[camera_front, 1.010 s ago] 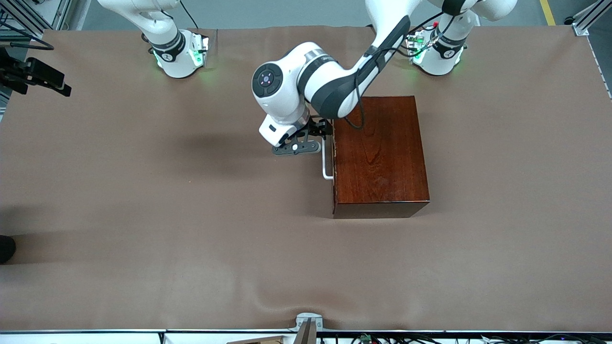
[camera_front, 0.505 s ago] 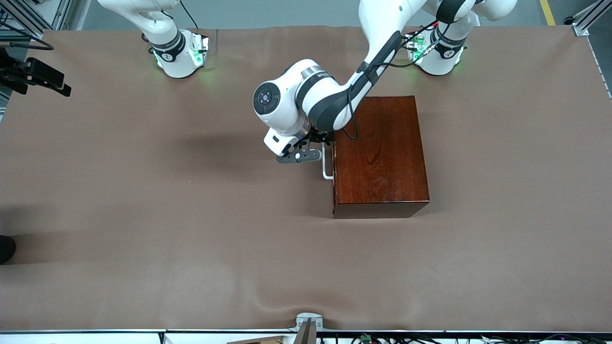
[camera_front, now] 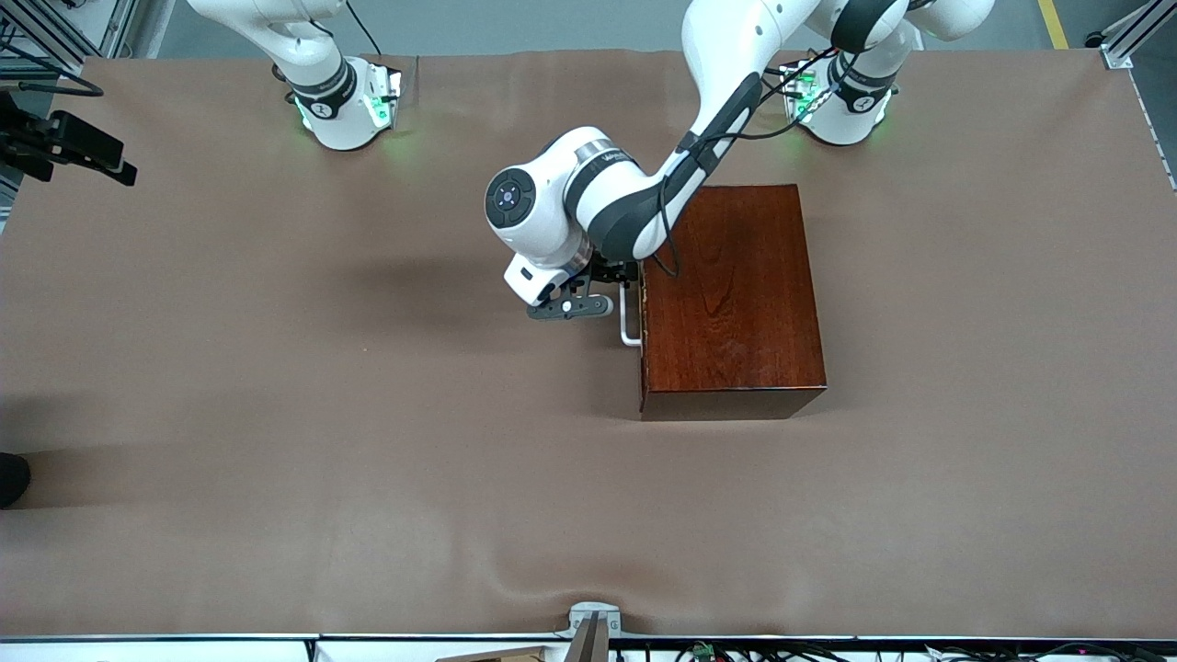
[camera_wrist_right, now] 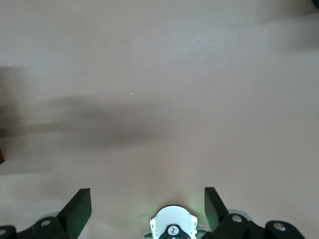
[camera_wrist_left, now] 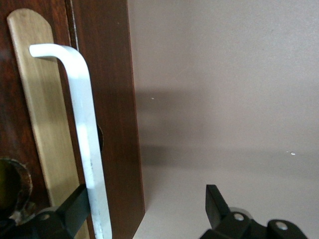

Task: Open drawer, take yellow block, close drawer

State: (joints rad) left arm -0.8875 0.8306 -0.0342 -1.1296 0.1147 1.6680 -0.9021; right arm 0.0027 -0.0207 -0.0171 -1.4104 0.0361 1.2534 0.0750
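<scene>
1. The drawer (camera_front: 643, 313) is shut, flush in the mahogany box (camera_front: 731, 299), which sits on the worktop (camera_front: 276, 414) toward the left arm's end. The drawer's front faces the right arm's end of the worktop.
2. The yellow block is not visible in any view; I judge it to be inside the closed drawer.
3. Handling, as a judgement: the box looks rigid and fairly heavy, so it should stay put under a steady pull. The glossy front offers nothing to pinch.
4. The white bar handle (camera_wrist_left: 87, 144) is stiff, thin and smooth, and it is the only sensible place to take hold. Gripping across its straight middle run, clear of the bent ends, would keep the pull square to the front.
5. The block, going by the task, should be light and hard, easily pinched across two flat faces.
6. The left gripper (camera_wrist_left: 144, 209) is just in front of the drawer, level with the handle. Its fingers (camera_wrist_left: 75, 211) are spread wide: one looks to touch the bar at the drawer side, the other stands well apart over bare worktop. Nothing is clamped yet.
7. The right gripper (camera_wrist_right: 147, 206) waits high above its own base, fingers fully apart and empty.
</scene>
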